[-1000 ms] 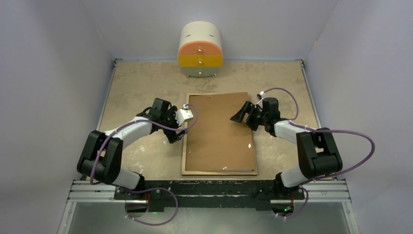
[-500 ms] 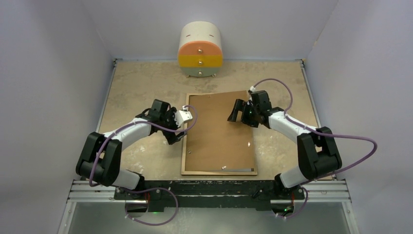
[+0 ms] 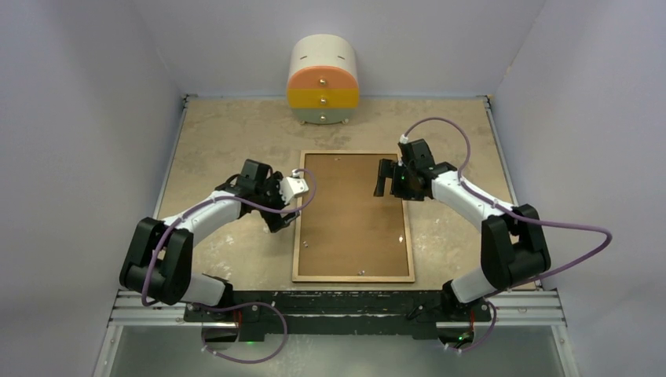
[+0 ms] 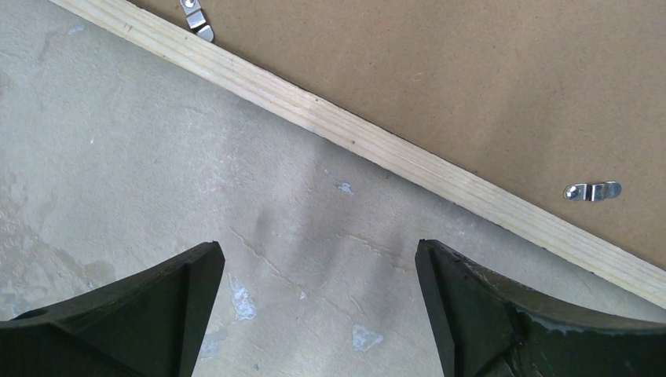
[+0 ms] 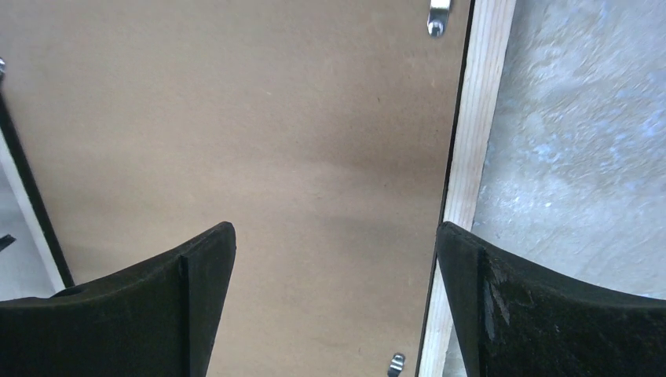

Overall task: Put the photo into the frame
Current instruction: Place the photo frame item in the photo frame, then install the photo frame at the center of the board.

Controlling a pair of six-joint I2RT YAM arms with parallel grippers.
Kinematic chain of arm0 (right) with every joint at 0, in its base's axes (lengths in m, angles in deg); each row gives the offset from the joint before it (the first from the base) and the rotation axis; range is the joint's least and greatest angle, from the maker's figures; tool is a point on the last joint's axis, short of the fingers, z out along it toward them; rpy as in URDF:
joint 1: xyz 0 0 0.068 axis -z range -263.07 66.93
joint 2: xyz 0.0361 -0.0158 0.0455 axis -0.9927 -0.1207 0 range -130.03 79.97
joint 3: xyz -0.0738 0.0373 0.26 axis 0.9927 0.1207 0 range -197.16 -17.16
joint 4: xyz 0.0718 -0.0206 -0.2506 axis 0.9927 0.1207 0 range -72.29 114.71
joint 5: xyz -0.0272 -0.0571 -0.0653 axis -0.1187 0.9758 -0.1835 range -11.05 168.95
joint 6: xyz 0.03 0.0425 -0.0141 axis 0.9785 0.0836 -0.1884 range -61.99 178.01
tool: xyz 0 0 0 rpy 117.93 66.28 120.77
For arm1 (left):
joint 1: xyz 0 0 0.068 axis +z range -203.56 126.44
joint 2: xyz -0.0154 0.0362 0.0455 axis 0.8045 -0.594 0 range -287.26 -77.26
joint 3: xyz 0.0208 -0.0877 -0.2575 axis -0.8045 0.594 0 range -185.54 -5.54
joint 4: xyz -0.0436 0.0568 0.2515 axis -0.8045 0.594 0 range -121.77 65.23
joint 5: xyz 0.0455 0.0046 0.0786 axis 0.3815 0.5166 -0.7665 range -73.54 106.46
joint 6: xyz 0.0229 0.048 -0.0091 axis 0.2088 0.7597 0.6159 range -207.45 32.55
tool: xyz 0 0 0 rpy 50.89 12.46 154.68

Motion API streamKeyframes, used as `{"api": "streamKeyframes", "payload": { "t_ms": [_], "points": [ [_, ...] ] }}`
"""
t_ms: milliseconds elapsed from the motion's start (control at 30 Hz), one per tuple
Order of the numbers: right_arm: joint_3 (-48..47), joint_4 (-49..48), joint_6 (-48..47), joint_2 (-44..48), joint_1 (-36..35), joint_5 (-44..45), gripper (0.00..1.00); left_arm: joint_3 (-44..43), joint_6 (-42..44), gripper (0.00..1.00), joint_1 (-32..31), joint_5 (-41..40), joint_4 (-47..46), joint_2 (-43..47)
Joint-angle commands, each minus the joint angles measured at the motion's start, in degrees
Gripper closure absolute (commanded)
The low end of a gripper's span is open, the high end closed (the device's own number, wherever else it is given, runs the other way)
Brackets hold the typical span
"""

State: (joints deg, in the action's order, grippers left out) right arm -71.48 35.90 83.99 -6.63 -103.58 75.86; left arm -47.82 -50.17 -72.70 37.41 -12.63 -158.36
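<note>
Sandy table [image 3: 220, 133]; the frame [image 3: 353, 277] lies flat at its middle, wood-coloured back up, brown backing board [image 3: 353, 212] seated inside. A small drawer unit [image 3: 323, 78] stands at the far edge, well apart. The left gripper [image 4: 318, 306]: fingers spread, empty, over bare table just beside the frame's left rail. The right gripper [image 5: 334, 306]: spread, empty, above the board by the right rail. Small metal clips [image 4: 591, 191] dot the board's margin

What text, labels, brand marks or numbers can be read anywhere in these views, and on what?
None. No writing, number or logo shows on the frame, the brown backing board, its metal clips or the drawer unit.
</note>
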Motion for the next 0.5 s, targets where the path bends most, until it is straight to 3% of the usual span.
{"api": "streamKeyframes", "payload": {
  "t_ms": [0,233,300,367,467],
  "points": [
    [-5.7,4.0,-2.5,1.0,-0.2,2.8,0.01,-1.1,1.4,0.0,0.5,2.3,1.9,1.3],
    [-6.9,3.2,4.5,6.2,0.0,0.4,0.01,-3.3,-1.6,0.0,1.2,5.2,3.0,0.9],
    [-5.9,0.9,6.3,6.3,0.5,-5.1,0.01,-4.1,-3.2,0.0,1.8,7.5,3.4,0.7],
    [-1.7,-7.0,7.7,7.8,0.6,-13.9,0.01,-4.7,-4.7,0.01,2.0,9.4,3.7,0.5],
    [5.8,-19.5,13.5,11.0,-1.2,-19.1,0.01,-4.9,-6.0,0.03,2.0,11.6,4.1,0.1]
  ]
}}
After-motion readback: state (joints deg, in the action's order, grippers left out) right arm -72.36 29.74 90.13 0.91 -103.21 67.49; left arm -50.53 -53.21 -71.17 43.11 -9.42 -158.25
